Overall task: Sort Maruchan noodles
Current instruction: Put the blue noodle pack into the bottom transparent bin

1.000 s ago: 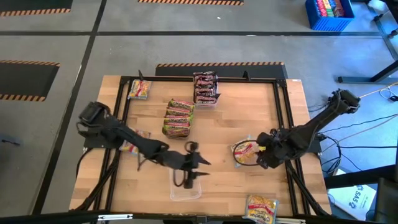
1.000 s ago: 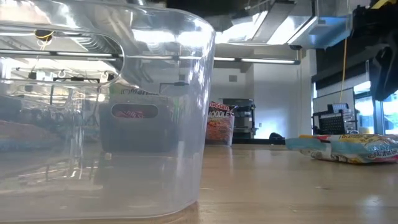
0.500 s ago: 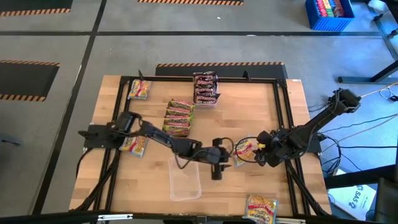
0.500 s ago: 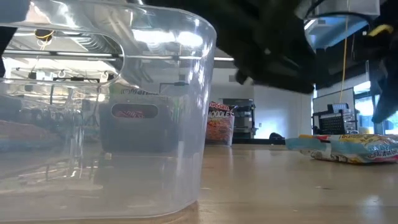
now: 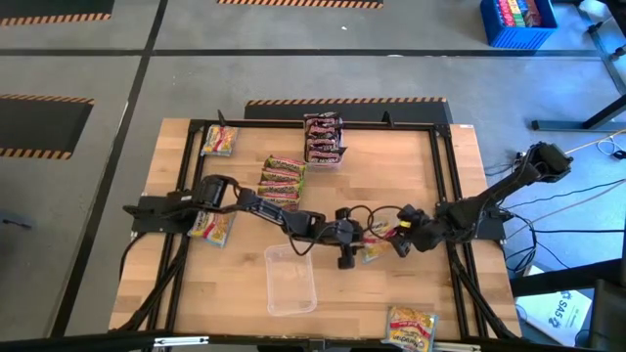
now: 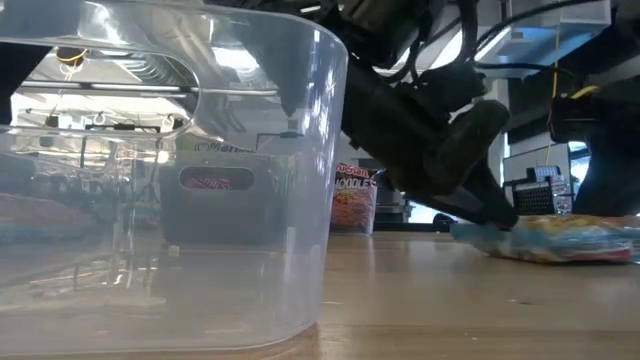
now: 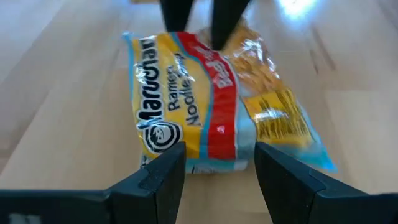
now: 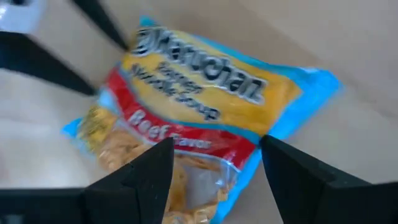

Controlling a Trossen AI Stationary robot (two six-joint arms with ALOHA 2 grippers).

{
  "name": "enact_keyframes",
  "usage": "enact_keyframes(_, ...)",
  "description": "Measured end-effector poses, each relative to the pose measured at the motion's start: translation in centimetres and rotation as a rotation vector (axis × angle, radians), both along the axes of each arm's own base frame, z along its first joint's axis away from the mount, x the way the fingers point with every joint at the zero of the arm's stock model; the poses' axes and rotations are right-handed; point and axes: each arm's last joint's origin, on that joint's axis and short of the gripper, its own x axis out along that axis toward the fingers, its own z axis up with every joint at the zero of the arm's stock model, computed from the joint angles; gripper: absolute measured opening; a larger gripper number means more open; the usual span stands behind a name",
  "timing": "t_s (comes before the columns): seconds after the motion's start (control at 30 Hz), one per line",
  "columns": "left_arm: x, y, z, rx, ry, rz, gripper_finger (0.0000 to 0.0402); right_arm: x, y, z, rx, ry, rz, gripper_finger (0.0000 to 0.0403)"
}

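Yellow, red and blue-edged, a flat plastic Maruchan beef noodle packet [image 5: 377, 244] lies on the pale wooden desk [image 5: 430, 186], right of centre, and both arms have converged on it. The left tool [image 5: 349, 256] reaches in from the left side and the right tool [image 5: 399, 242] from the right, so the packet sits between them. In the left wrist view the left arm's two dark fingers [image 7: 163, 176] stand apart with one end of the packet [image 7: 199, 99] showing in the gap; in the right wrist view the right arm's fingers [image 8: 140, 174] are likewise spread, straddling the packet [image 8: 199, 112] without clamping it. Both tools are open and hold nothing.

Just near and left of the packet stands an empty clear plastic tray [image 5: 290, 280], which fills the left half of the low view [image 6: 170, 180].

Other noodle packets are spread over the desk: a stack of green-and-orange packets [image 5: 280, 184] left of centre, a pile of dark brown-red packets [image 5: 323, 139] at the far edge, one yellow-pink packet [image 5: 219, 140] at the far left corner, another yellow packet [image 5: 210, 226] at the left side beneath the left arm, and one more yellow packet [image 5: 410, 326] at the near edge toward the right.
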Motion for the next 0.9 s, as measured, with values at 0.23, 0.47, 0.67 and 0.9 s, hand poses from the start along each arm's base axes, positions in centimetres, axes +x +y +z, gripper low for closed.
enact_keyframes(0.23,-0.5,-0.2,-0.3,0.038,0.057,0.034,0.0184,0.2,0.2,-0.1,0.04,-0.045,0.03,0.0225)
enact_keyframes(0.47,-0.7,-0.6,-0.7,0.063,0.084,0.045,0.0184,0.3,0.3,0.0,0.061,-0.052,0.021,0.0225)
enact_keyframes(0.67,-0.8,-0.4,-0.8,0.066,0.101,0.049,0.0184,-0.3,0.0,-0.9,0.08,-0.024,-0.005,0.0258)
enact_keyframes(0.9,-0.8,-0.5,-0.8,0.066,0.096,0.048,0.0184,-0.8,-0.3,-2.1,0.113,-0.057,-0.039,0.0318)
